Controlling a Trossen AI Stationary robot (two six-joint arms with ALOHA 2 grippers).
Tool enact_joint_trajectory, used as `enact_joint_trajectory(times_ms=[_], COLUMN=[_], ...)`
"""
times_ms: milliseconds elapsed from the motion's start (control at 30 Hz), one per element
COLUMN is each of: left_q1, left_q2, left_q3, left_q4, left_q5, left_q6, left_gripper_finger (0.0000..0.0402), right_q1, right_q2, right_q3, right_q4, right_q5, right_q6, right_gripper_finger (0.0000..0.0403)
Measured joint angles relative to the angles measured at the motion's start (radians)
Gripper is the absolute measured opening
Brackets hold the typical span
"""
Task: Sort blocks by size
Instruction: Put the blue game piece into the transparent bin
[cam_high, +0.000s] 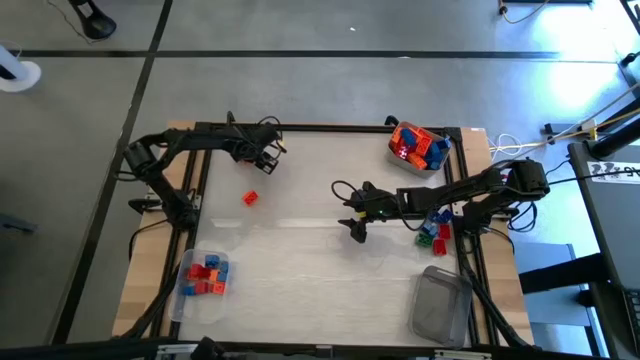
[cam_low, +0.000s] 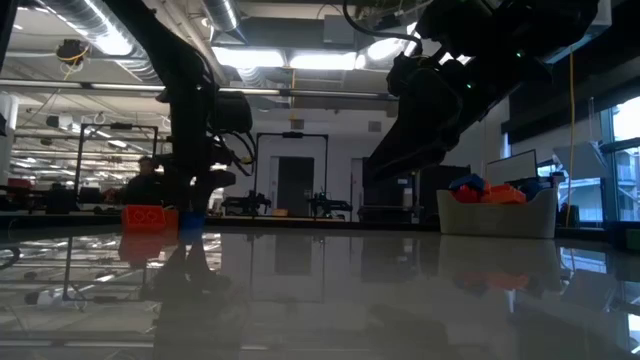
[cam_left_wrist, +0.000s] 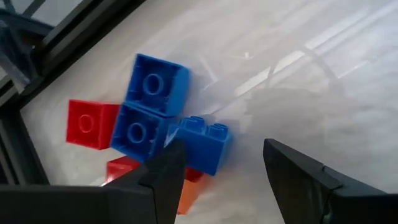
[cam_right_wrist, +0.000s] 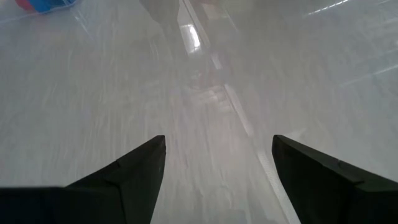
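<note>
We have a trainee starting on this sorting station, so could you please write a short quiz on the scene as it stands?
1. True or false: the right gripper holds a block.
2. Where is the lone red block? A) in a tub; B) on the table, nearer the left gripper; C) between the right gripper's fingers.
3. In the high view, which clear tub holds no blocks?

Key: 1. False, it is open over bare table. 2. B. 3. The lower-right tub.
</note>
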Motion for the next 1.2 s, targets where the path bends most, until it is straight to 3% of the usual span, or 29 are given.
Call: enact_joint_trajectory(times_ms=[367, 567, 800, 1100, 1200], left_q1=[-0.106, -0.187, -0.207, -0.159, -0.149], left_q2=[-0.008, -0.038, -0.09, -0.092, -0.092], left_q3=[0.002, 0.042, 0.07, 0.049, 0.049], left_q4=[-0.012, -0.119, -0.12, -0.12, -0.114], left_q5=[0.096, 0.136, 0.105, 0.101, 0.165], left_q6=[-0.009, -0.025, -0.037, 0.222, 0.269], left_gripper_finger=[0.02, 0.02, 0.02, 0.02, 0.02], right_q1=[0.0, 0.0, 0.0, 0.0, 0.0], right_q2=[0.0, 0.0, 0.0, 0.0, 0.0], right_q3=[0.0, 0.0, 0.0, 0.0, 0.0], right_q4=[-0.001, -0.001, -0.001, -0.002, -0.002], right_q5=[0.0, 0.0, 0.0, 0.0, 0.0], right_q6=[0.0, -0.001, -0.001, -0.001, -0.001], right_gripper_finger=[0.0294, 0.0294, 0.0294, 0.0294, 0.0294])
